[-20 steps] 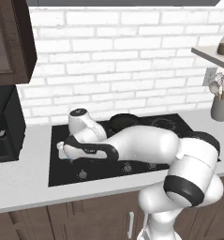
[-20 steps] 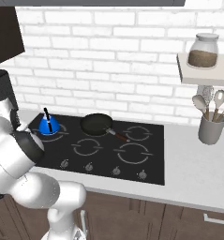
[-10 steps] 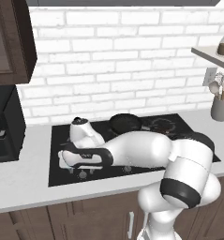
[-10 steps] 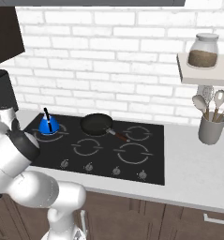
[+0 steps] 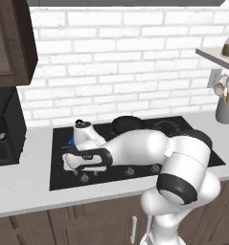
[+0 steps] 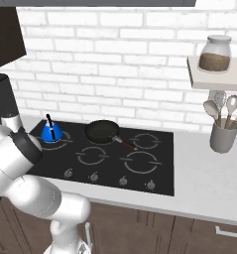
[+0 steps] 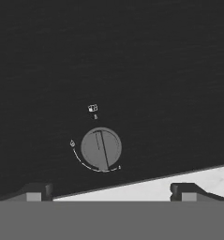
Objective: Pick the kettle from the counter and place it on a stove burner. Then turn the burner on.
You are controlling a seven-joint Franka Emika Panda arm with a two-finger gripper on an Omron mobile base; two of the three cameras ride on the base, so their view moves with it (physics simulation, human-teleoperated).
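The bright-blue kettle (image 6: 51,133) with its dark arched handle stands on the back-left ring of the black glass cooktop (image 6: 154,154); in the left base view a sliver of the kettle (image 5: 73,141) peeks out behind my arm. The widest stove burner ring (image 6: 139,162) at the front right is bare. My gripper (image 5: 72,165) hangs low over the cooktop's front-left corner, pointing down. In the hand view the gripper (image 7: 111,192) is open, fingertips (image 7: 36,191) wide apart, with a round grey knob (image 7: 100,149) just beyond them. The pale counter (image 7: 197,180) edge shows below the knob.
A black frying pan (image 6: 102,131) sits on the glass right of the kettle. Several knobs (image 6: 122,181) line the cooktop's front edge. A grey utensil holder (image 6: 223,136) stands on the counter at right, below a shelf with a jar (image 6: 215,53). A black appliance (image 5: 3,127) stands at left.
My hand has dropped from beside the kettle down and forward to the front-left knobs. The kettle and the pan have not moved.
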